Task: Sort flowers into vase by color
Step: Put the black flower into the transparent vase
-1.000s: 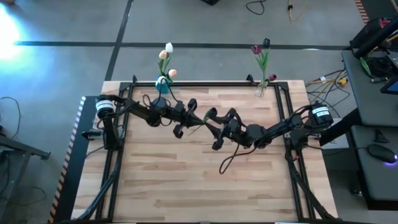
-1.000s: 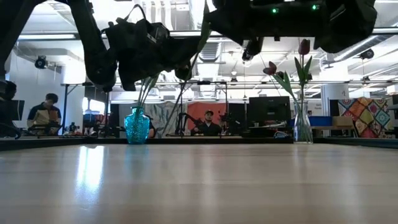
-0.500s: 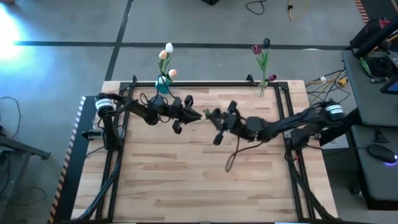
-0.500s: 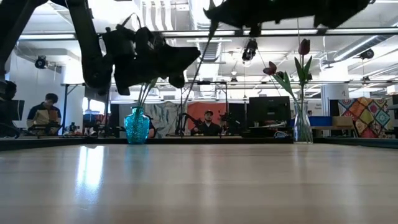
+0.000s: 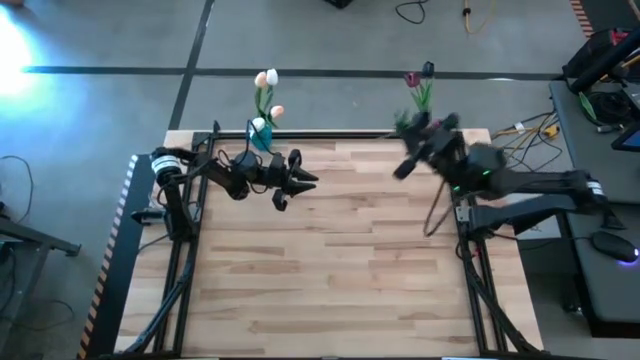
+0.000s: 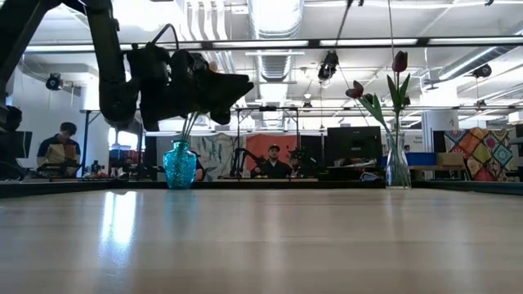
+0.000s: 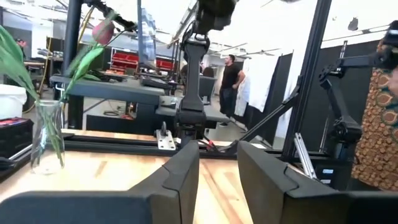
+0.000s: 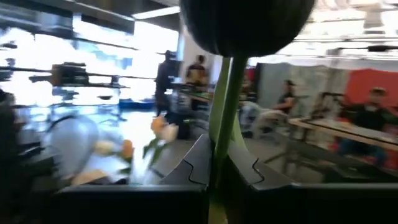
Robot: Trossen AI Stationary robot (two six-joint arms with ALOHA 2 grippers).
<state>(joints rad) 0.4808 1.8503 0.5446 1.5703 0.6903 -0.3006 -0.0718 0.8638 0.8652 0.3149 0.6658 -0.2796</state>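
R gripper clamped on a dark tulip: thin green stem, rounded glossy head, long axis upright betw the fingers, held near clear glass vase at table's far R edge. L gripper part open, empty, over wood-plank table, near blue vase w/ pale tulips.

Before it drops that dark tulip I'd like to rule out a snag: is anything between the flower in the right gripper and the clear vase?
Nothing solid shows between them. The right gripper holds the dark tulip beside the clear vase, but that vase's own tulips crowd its mouth.
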